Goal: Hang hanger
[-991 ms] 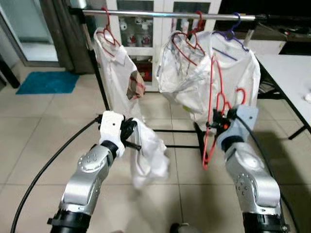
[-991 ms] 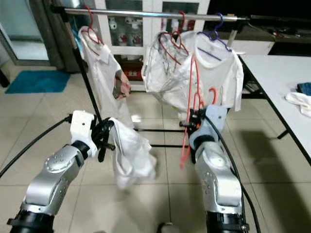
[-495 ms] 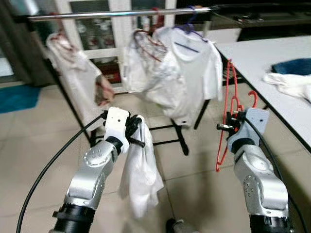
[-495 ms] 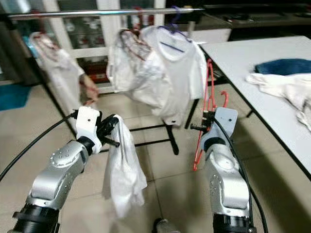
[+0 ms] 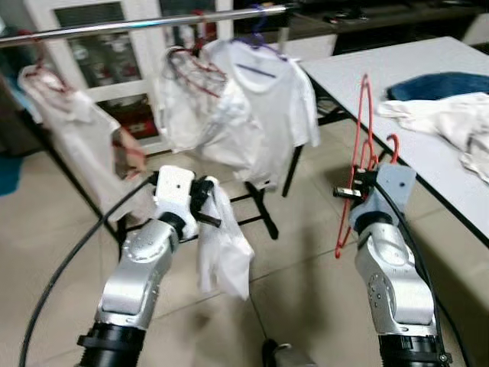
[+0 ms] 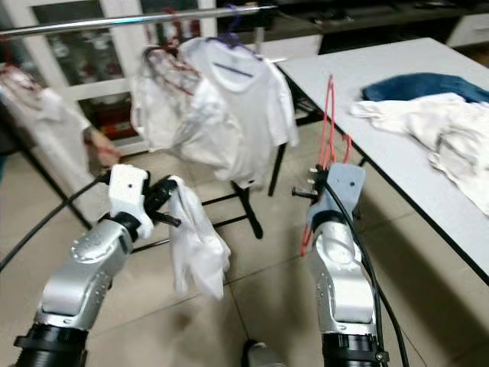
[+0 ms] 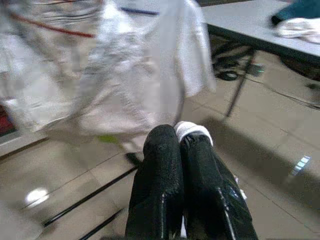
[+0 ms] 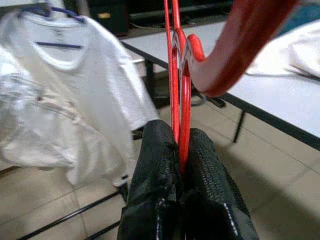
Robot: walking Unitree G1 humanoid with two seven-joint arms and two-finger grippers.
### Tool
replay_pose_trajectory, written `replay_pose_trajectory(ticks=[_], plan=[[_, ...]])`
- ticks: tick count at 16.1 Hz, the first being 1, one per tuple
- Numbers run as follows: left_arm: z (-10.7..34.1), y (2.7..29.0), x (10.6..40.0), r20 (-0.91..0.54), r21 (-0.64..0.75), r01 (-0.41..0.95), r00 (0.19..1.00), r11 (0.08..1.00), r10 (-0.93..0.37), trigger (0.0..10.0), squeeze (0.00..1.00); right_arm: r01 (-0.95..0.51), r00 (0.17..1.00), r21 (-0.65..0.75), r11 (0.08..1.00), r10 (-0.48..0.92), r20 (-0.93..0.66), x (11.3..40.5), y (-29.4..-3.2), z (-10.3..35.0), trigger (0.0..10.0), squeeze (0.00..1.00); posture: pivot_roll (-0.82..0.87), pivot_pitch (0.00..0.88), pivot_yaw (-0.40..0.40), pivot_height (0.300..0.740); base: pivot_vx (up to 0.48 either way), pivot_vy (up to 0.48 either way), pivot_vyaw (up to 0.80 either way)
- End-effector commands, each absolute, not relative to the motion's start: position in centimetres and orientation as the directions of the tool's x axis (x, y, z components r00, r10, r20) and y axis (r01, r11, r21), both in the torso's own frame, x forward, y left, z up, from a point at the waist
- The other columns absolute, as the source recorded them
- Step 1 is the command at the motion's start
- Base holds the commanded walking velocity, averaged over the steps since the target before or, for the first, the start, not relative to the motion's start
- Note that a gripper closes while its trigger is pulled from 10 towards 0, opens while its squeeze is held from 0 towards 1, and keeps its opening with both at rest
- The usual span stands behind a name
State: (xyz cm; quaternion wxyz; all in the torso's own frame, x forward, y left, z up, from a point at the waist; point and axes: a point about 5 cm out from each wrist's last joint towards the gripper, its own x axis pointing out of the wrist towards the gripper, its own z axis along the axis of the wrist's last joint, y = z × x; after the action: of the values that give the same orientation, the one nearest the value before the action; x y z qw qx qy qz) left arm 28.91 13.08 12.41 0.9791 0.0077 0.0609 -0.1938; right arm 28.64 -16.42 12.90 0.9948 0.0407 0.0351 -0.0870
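**Hanger in the right gripper, rail up and to the robot's left**

While the robot faces the corner between rack and table, the clothes rail (image 5: 145, 24) runs across the top of the scene, well above both arms and off to the left of the right one. Shirts already hang along it: a white T-shirt (image 5: 263, 115) on a purple hanger nearest the table, a bunched pale garment beside it, and another shirt further left. The white table (image 6: 397, 84) stands on the robot's right, with a blue garment (image 6: 428, 84) and a white one (image 6: 451, 130) lying on it.

The red hanger (image 5: 361, 145) stands nearly upright, its long side pointing up and its hook (image 8: 240, 45) curling over beside the wrist. The right gripper (image 8: 180, 150) has its two fingers pressed together on the hanger's wire, low on the frame. The left gripper (image 7: 180, 145) is pinched tight on a white cloth (image 5: 221, 252) that droops toward the floor, well apart from the hanger.

The right arm is the one to make the hang, I'd say: it must lift and swing leftward to bring the hook over the rail.
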Motion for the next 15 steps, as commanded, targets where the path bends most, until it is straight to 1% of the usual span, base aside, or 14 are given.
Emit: replay_pose_trajectory(ticks=[1,2,3,4,5,7,9,11,13,15], plan=[[12.7,13.3,28.7,-0.115,0.001,0.385,0.917,0.923,-0.382,10.0,0.0,0.173,0.983,0.09,0.981,-0.167,-0.07,28.6,-16.2,12.8,10.0,0.0,-0.06,0.0,0.026,0.74,0.0,0.0,-0.8],[12.4,13.7,28.9,-0.126,0.005,0.356,0.927,0.934,-0.353,10.0,0.0,0.155,0.987,0.076,0.985,-0.15,-0.057,28.6,-16.0,12.9,10.0,0.0,-0.07,0.0,0.029,0.74,0.0,0.0,-0.8],[12.9,13.4,29.6,-0.102,-0.006,0.352,0.931,0.936,-0.351,10.0,0.0,0.151,0.988,0.066,0.986,-0.149,-0.04,28.6,-16.1,13.2,10.0,0.0,-0.08,0.0,0.032,0.74,0.0,0.0,-0.8],[13.1,13.1,29.7,-0.093,-0.01,0.36,0.929,0.933,-0.359,10.0,0.0,0.158,0.987,0.073,0.985,-0.155,-0.045,28.7,-16.3,13.3,10.0,0.0,-0.08,0.0,0.032,0.74,0.0,0.0,-0.8],[13.3,12.6,29.9,-0.09,-0.004,0.379,0.922,0.925,-0.378,10.0,0.0,0.198,0.98,0.084,0.977,-0.195,-0.048,28.7,-16.8,13.3,10.0,0.0,-0.08,0.0,0.046,0.74,0.0,0.0,-0.8],[13.3,12.2,29.3,-0.09,-0.002,0.417,0.905,0.909,-0.415,10.0,0.0,0.222,0.975,0.1,0.97,-0.218,-0.05,28.5,-17.2,13.2,10.0,0.0,-0.08,0.006,0.047,0.74,0.0,0.0,-0.8],[13.1,13.3,29.7,-0.1,-0.008,0.357,0.929,0.934,-0.356,10.0,0.0,0.245,0.969,0.083,0.966,-0.239,-0.069,28.1,-17.3,12.8,10.0,0.0,-0.09,0.0,0.047,0.74,0.0,0.0,-0.8],[13.4,12.8,30.0,-0.088,-0.005,0.371,0.925,0.929,-0.37,10.0,0.0,0.233,0.97,0.073,0.97,-0.226,-0.09,28.3,-17.7,12.7,10.0,0.0,-0.08,0.012,0.051,0.74,0.0,0.0,-0.8],[13.4,12.4,29.4,-0.085,0.0,0.396,0.915,0.918,-0.395,10.0,0.0,0.209,0.974,0.063,0.976,-0.202,-0.103,28.2,-17.9,12.5,10.0,0.0,-0.08,0.013,0.037,0.74,0.0,0.0,-0.8],[13.0,13.1,29.5,-0.096,0.005,0.356,0.93,0.935,-0.354,10.0,0.0,0.175,0.98,0.083,0.981,-0.166,-0.11,28.4,-17.1,12.4,10.0,0.0,-0.08,0.0,0.023,0.74,0.0,0.0,-0.8]])
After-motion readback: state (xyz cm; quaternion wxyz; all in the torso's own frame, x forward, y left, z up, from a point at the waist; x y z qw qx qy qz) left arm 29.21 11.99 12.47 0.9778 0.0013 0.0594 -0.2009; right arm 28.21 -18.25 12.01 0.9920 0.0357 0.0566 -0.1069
